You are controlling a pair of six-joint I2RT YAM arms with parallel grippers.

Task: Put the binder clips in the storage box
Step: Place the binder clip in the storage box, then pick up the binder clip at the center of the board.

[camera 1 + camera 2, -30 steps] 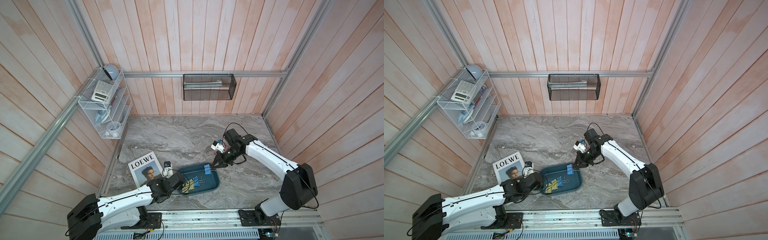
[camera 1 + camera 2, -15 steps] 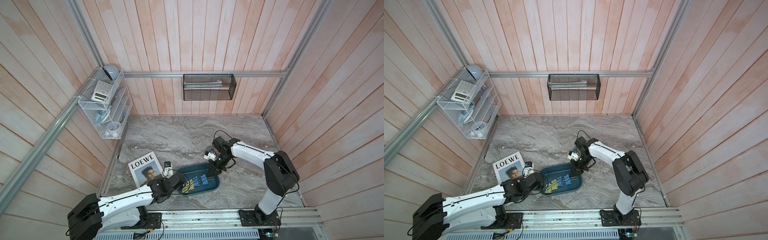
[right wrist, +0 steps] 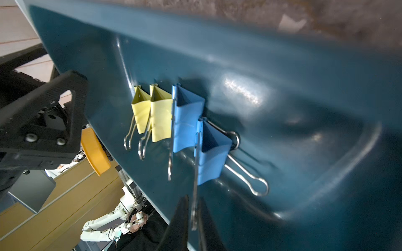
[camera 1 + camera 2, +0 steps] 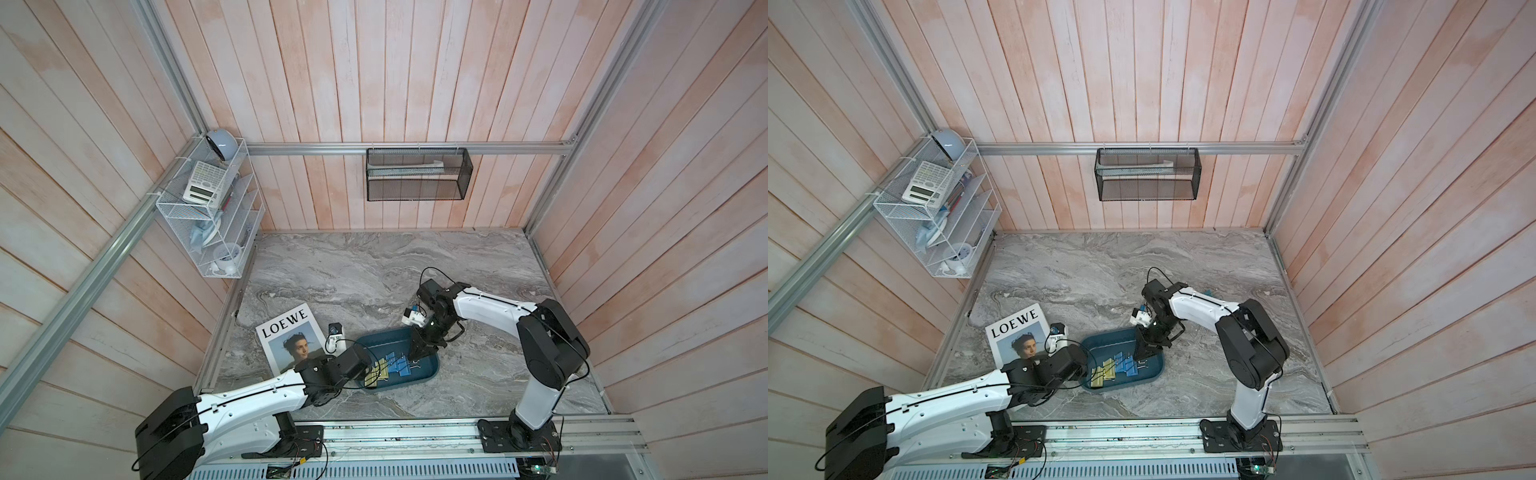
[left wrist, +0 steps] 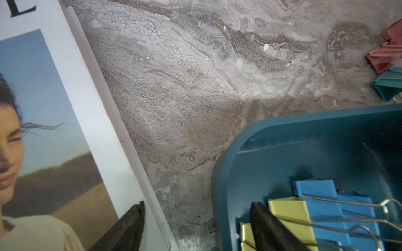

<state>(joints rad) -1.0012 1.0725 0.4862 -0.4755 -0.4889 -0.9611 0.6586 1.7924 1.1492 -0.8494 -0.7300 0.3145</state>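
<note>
The dark teal storage box (image 4: 382, 340) sits at the front of the marble table. Two yellow binder clips (image 3: 152, 113) and two blue binder clips (image 3: 187, 117) lie side by side on its floor. My right gripper (image 3: 194, 208) reaches down into the box. Its jaws are open only a crack, and the nearer blue clip's wire handle (image 3: 195, 169) runs between them. My left gripper (image 5: 195, 217) is open wide at the box's left end, with one finger over the magazine and the other over the yellow clips (image 5: 289, 213). Two pink clips (image 5: 387, 54) and a teal clip (image 5: 389, 87) lie on the marble outside the box.
A LOEWE magazine (image 4: 291, 336) lies just left of the box. A white wire rack (image 4: 212, 216) hangs on the left wall and a black mesh basket (image 4: 417, 174) on the back wall. The arms' base rail (image 4: 415, 436) runs along the front edge.
My right arm swung in from the box's right edge and lowered the blue clip onto the box floor. Its jaws have parted slightly. The left arm has not moved.
</note>
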